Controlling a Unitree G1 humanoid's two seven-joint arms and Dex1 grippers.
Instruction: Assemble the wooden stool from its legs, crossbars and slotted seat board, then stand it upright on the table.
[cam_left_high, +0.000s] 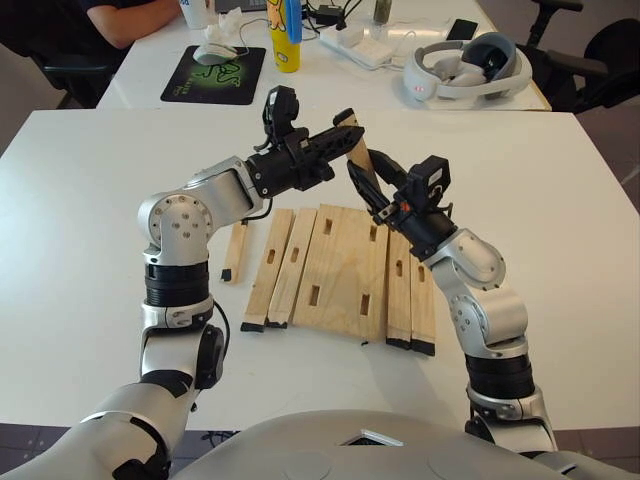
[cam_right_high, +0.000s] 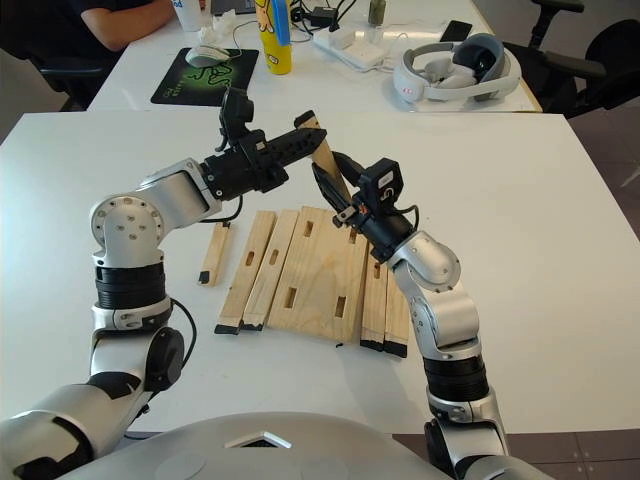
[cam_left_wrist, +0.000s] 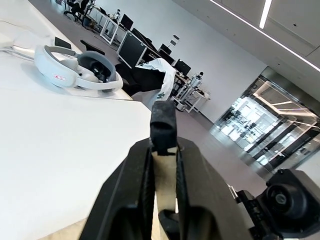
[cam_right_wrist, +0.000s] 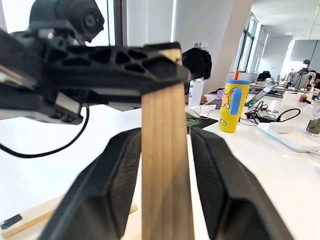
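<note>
A wooden leg (cam_left_high: 358, 155) with black end caps is held tilted in the air above the slotted seat board (cam_left_high: 340, 265). My left gripper (cam_left_high: 342, 135) is shut on its upper end; its black cap (cam_left_wrist: 163, 125) sticks out between the fingers. My right gripper (cam_left_high: 362, 178) is shut on the leg (cam_right_wrist: 165, 165) lower down. The seat board lies flat mid-table. Two long bars (cam_left_high: 282, 265) lie against its left side and two more (cam_left_high: 410, 290) against its right. A short bar (cam_left_high: 236, 250) rests further left.
Behind the white work table (cam_left_high: 560, 230) stands a second table with a yellow cup (cam_left_high: 285, 35), a mouse on a black pad (cam_left_high: 213, 75), a power strip (cam_left_high: 355, 42) and a white headset (cam_left_high: 465, 70). Bare tabletop spreads to both sides.
</note>
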